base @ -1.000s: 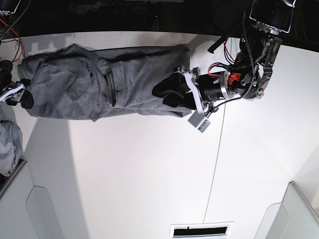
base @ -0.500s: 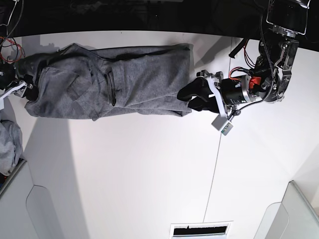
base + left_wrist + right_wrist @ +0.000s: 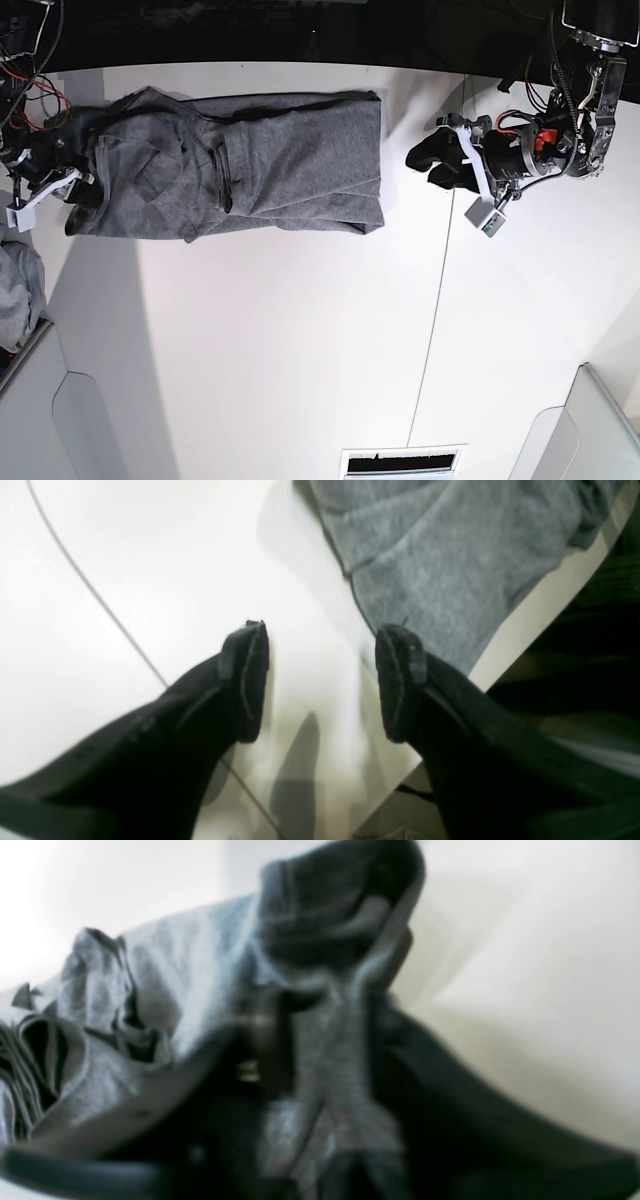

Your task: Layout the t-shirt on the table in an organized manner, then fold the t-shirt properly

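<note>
The heather-grey t-shirt (image 3: 270, 165) lies stretched sideways along the far part of the white table (image 3: 300, 350), rumpled toward its left end. My left gripper (image 3: 425, 160) hovers just right of the shirt's straight edge, clear of it. In the left wrist view the left gripper (image 3: 320, 645) stands open over bare table, with the t-shirt (image 3: 450, 545) beyond its fingertips. My right gripper (image 3: 75, 190) sits at the shirt's left end. The blurred right wrist view shows a fold of the t-shirt (image 3: 325, 1065) between the right gripper's dark fingers (image 3: 400, 1080).
A paler bluish-grey cloth bundle (image 3: 15, 295) lies at the left edge. Light grey bins stand at the near left (image 3: 60, 420) and near right (image 3: 590, 430). A thin dark seam (image 3: 432, 320) crosses the table. The far table edge runs just behind the shirt.
My left gripper has moved away from above the shirt's right edge and drawn back to the right. My right gripper has moved in onto the shirt's left end and is closing on the cloth.
</note>
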